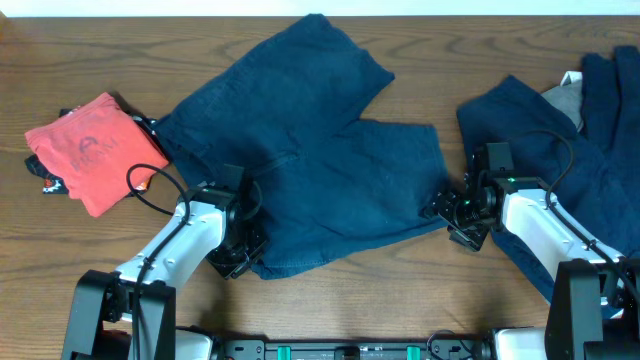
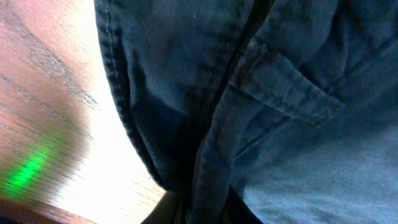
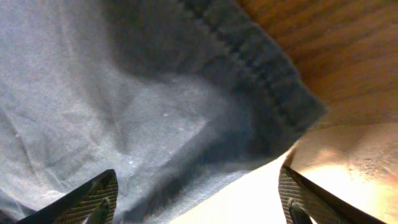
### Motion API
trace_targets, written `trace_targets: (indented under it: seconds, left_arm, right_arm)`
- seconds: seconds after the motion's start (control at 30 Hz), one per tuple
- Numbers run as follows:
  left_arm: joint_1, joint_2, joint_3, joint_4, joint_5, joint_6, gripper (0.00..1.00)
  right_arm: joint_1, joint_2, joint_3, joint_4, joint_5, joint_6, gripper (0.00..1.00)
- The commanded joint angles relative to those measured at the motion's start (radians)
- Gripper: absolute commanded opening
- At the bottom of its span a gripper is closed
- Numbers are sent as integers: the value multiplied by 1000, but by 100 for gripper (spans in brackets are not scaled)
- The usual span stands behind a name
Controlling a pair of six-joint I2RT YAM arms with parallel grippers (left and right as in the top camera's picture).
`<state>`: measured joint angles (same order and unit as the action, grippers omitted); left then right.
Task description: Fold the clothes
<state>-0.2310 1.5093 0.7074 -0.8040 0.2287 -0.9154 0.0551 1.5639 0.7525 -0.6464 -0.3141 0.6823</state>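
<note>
Dark navy shorts lie spread on the table, legs pointing to the back and right. My left gripper is shut on the shorts' waistband at their front left corner; the left wrist view shows the seamed fabric pinched between the fingers. My right gripper is open at the hem corner of the right leg; the right wrist view shows the hem between the spread fingers. A folded red top with a faded round print lies at the left.
More navy garments with a grey piece are piled at the right edge. A small dark item peeks out beside the red top. Wooden table shows along the front.
</note>
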Motion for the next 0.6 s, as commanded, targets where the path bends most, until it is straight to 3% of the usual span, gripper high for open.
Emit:
trace_targets:
  seconds: [0.0,0.1,0.23,0.37,0.57]
  left_arm:
    - [-2,-2,-6,-7,-13,22,15]
    - [-2,-2,-6,-7,-13,22,13]
    - [-2,-13,-5,-6,-13,23,11]
    - [-2,-51,-4,-7,-13,26,9]
    - [-2,-185,-3,-42,-2,76,6]
  right_arm:
    - [10,5,-9,32,83,47,69]
    - [11,5,-12,92,94,47,45]
    - [11,5,-18,113,111,47,29]
    - [12,5,-28,111,110,47,1]
    - [-10,-43,-23,38,112,25,1]
